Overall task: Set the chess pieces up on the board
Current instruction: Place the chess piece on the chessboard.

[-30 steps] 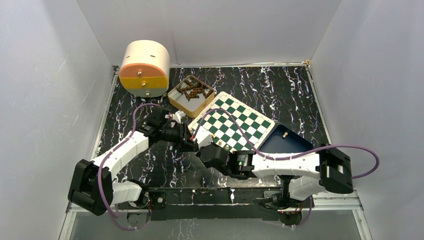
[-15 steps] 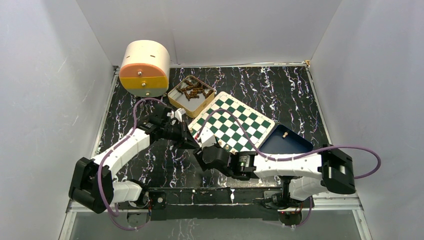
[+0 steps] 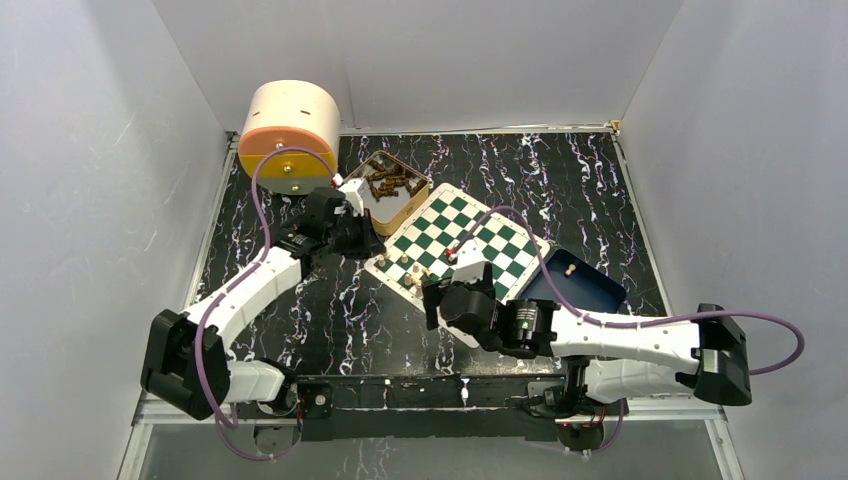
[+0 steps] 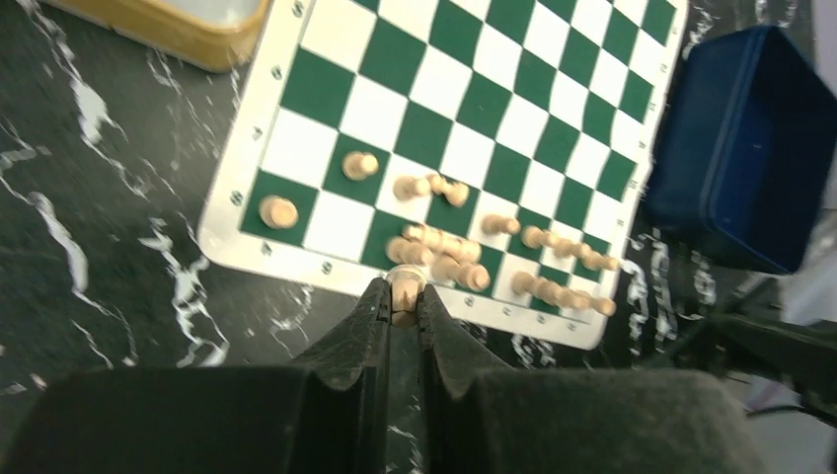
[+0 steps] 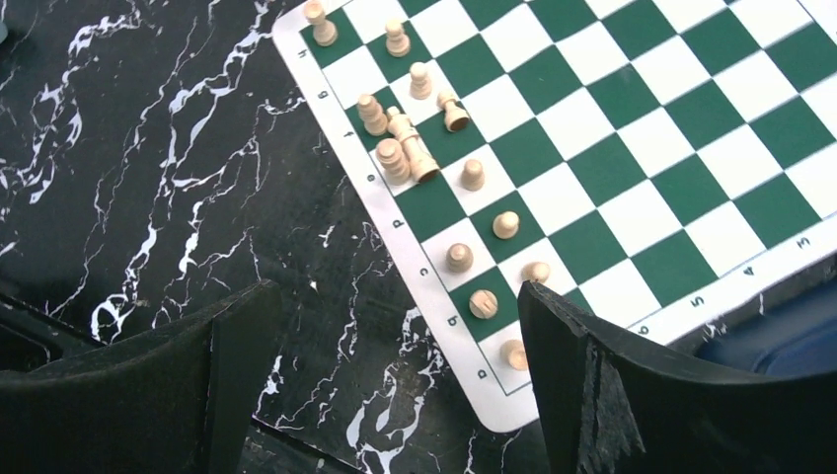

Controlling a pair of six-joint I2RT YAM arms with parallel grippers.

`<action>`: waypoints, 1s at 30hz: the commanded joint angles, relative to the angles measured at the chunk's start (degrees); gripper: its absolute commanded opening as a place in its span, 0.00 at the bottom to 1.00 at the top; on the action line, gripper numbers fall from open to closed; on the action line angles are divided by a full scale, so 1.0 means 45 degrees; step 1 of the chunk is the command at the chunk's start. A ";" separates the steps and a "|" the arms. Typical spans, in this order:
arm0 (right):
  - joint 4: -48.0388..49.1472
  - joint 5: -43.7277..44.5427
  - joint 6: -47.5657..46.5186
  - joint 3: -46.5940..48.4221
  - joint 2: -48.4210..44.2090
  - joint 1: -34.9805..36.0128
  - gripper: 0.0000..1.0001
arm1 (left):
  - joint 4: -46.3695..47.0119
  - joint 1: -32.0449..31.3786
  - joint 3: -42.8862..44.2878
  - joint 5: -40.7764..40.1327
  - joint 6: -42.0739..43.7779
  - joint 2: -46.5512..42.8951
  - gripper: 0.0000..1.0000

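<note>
1. One chess piece [image 4: 405, 286] is pinched in the left gripper [image 4: 403, 304] at the edge of the board [image 4: 523, 99]; upright release on a free square is advised;
2. The right gripper [image 5: 400, 301], spread wide, should be held clear.

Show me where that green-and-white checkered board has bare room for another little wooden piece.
The flat green-and-white checkered board is bare across its far rows, between the yellow tin and the dark blue tray. Crowding is only in the two rows along its near edge, where tan wooden chess pieces stand close, some toppled.
</note>
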 commanded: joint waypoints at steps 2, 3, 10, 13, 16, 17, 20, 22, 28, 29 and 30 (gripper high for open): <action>-0.1545 0.1197 0.2089 -0.0067 -0.0964 -0.0134 0.99 | 0.1936 -0.0790 -0.0229 -0.2483 0.3008 0.0478 0.00; -0.1543 0.1181 0.2205 -0.0165 -0.1116 -0.0151 0.99 | 0.2091 -0.0969 -0.0249 -0.2635 0.3293 0.0645 0.00; -0.1522 0.1210 0.2661 -0.0666 -0.1747 -0.0235 0.99 | 0.3111 -0.2388 -0.0618 -0.3620 0.4355 0.1420 0.00; -0.1833 0.1319 0.2667 -0.0567 -0.1791 -0.0239 0.99 | 0.3799 -0.2472 -0.1194 -0.4020 0.4373 0.1367 0.00; -0.2042 0.1353 0.2631 -0.0493 -0.1880 -0.0251 0.99 | 0.4502 -0.2474 -0.1878 -0.4496 0.4549 0.1452 0.00; -0.2065 0.1357 0.2627 -0.0491 -0.1922 -0.0258 0.99 | 0.4573 -0.2474 -0.2001 -0.4522 0.4619 0.1536 0.00; -0.2225 0.1333 0.2754 -0.0539 -0.2082 -0.0267 0.99 | 0.4981 -0.2473 -0.2307 -0.4278 0.4630 0.1752 0.00; -0.2314 0.1332 0.2856 -0.0613 -0.2202 -0.0260 0.99 | 0.5195 -0.2483 -0.2349 -0.4078 0.4598 0.1909 0.00; -0.2267 0.1406 0.2986 -0.0871 -0.2594 -0.0249 0.99 | 0.5138 -0.2483 -0.2207 -0.4067 0.4671 0.2427 0.00; -0.2264 0.1414 0.2986 -0.0880 -0.2609 -0.0248 0.99 | 0.5158 -0.2490 -0.2203 -0.4029 0.4639 0.2463 0.00; -0.2290 0.1413 0.2986 -0.0889 -0.2626 -0.0253 0.99 | 0.5199 -0.2493 -0.2220 -0.4002 0.4600 0.2490 0.00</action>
